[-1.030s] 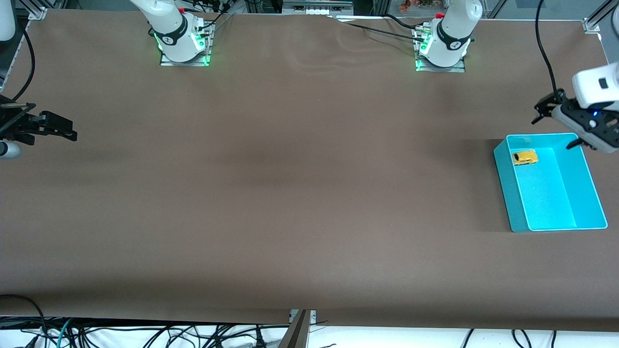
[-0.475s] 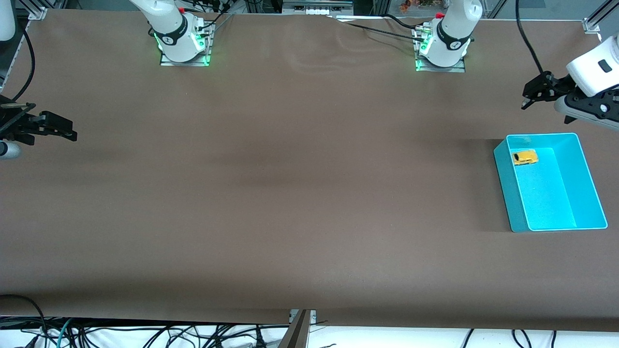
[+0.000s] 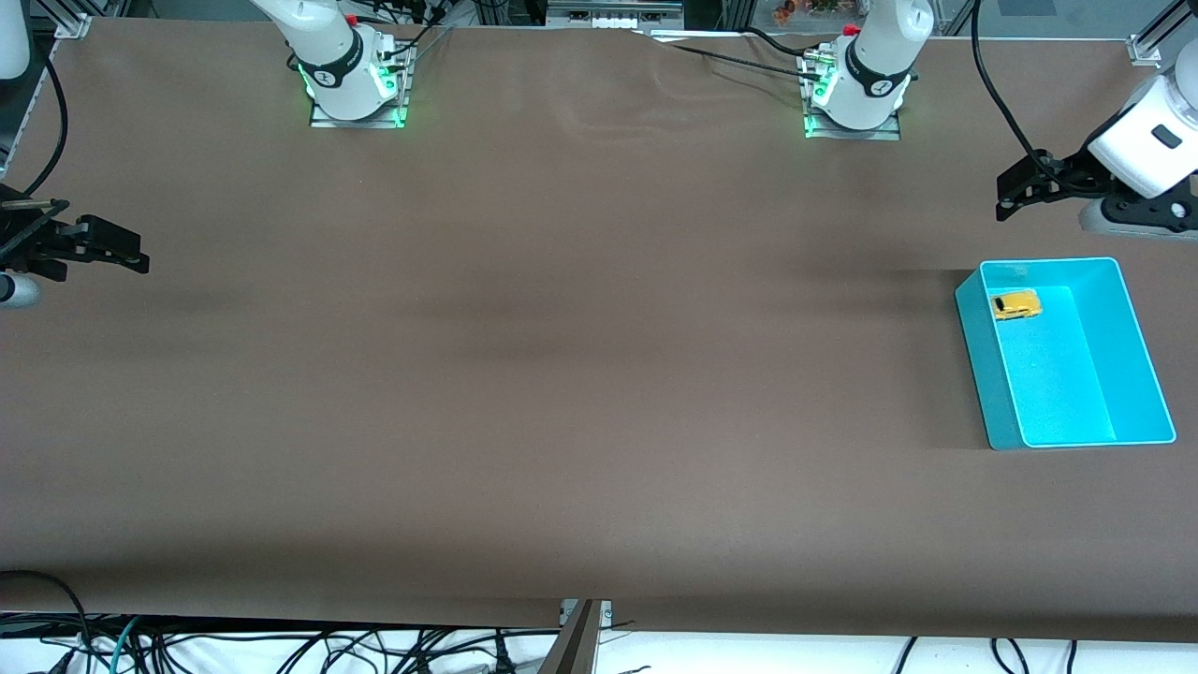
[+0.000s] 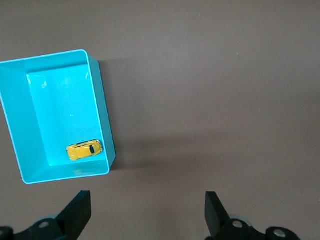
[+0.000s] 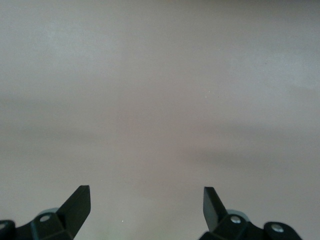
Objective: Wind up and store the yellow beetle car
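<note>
Yellow beetle car (image 3: pixel 1015 305) sits inside turquoise bin (image 3: pixel 1144 356), at the bin corner farthest from front cam. Left gripper (image 3: pixel 1020 187) hangs over bare tabletop (image 3: pixel 562 356) beside the bin, jaws wide, empty. Right gripper (image 3: pixel 112 251) waits well apart from bin, at right arm's end, jaws wide, empty.

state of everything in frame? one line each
car: upright on its wheels in the bin, at the end farther from the front camera, not held
bin: upright on the table, open top, only the car inside
left gripper: open, empty, over bare table beside the bin
right gripper: open, empty, waiting at the right arm's end of the table
</note>
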`<state>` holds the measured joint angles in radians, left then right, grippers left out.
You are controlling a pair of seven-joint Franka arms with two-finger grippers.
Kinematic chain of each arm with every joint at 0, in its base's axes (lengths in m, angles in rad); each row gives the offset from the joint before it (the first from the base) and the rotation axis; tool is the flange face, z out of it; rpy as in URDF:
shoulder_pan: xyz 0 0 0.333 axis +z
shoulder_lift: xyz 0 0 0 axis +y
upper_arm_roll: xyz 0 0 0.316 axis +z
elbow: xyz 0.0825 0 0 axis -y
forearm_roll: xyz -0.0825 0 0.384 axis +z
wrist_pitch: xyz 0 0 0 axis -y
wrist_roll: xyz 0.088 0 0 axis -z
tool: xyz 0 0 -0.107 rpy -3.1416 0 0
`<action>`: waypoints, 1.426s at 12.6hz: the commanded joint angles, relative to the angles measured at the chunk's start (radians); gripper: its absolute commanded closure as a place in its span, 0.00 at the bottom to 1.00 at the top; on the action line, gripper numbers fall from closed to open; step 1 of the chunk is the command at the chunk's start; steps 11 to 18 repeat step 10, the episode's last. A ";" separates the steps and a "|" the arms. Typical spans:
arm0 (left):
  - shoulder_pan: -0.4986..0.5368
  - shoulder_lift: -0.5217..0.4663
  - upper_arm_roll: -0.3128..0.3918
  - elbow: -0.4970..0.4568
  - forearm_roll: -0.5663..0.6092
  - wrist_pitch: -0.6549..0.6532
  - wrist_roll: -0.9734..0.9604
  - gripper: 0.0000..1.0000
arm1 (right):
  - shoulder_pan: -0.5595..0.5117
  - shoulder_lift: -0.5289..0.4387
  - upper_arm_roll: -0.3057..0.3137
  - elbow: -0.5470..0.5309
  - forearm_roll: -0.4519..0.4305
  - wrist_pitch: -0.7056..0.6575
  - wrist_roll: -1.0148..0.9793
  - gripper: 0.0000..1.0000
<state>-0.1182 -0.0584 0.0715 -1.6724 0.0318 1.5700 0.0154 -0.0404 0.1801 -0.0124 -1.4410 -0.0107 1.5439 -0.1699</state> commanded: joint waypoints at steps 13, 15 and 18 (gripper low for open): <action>-0.015 -0.008 0.010 0.008 -0.018 -0.008 -0.068 0.00 | -0.006 -0.005 0.005 -0.004 -0.003 0.005 -0.007 0.00; -0.015 -0.008 0.010 0.008 -0.018 -0.008 -0.068 0.00 | -0.006 -0.005 0.005 -0.004 -0.003 0.005 -0.007 0.00; -0.015 -0.008 0.010 0.008 -0.018 -0.008 -0.068 0.00 | -0.006 -0.005 0.005 -0.004 -0.003 0.005 -0.007 0.00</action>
